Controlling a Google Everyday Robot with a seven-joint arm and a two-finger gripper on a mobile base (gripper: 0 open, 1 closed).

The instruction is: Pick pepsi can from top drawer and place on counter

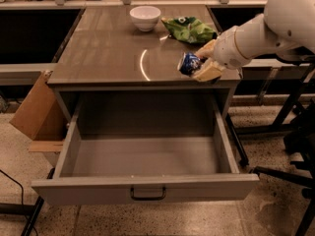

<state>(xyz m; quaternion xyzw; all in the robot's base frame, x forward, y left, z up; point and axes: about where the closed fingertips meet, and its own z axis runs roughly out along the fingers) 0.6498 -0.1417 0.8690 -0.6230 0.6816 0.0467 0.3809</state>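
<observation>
While the white arm (261, 28) reaches in from the right, the pepsi can (187, 63) shows up clearly: dark blue, with a white and red splash on its side and a silvery end turned toward the left. It is tipped well off upright, lying almost on its side.

Around it, plenty to note. The counter (108, 48) is glossy brown-grey, with a curved glint of light near the middle. At its back sits a white bowl (145, 17), and just beside that, to the right, a crumpled green snack bag (188, 29). Both are behind the can and apart from it. Below, the top drawer (147, 156) is pulled wide open, plain grey walls all round, its dark bar handle (147, 194) on the front panel. A tan cardboard panel (34, 107) leans by the cabinet's left side. Nothing lies between the can and the countertop beneath it.

Now the grip: the gripper (198, 64) has its two tan fingers (207, 73) closed round the can, one over it and one under, the can poking out to the left of them. Can and gripper are over the counter's front right corner, above the drawer's right rear. Whether the can touches the surface, I cannot tell.
</observation>
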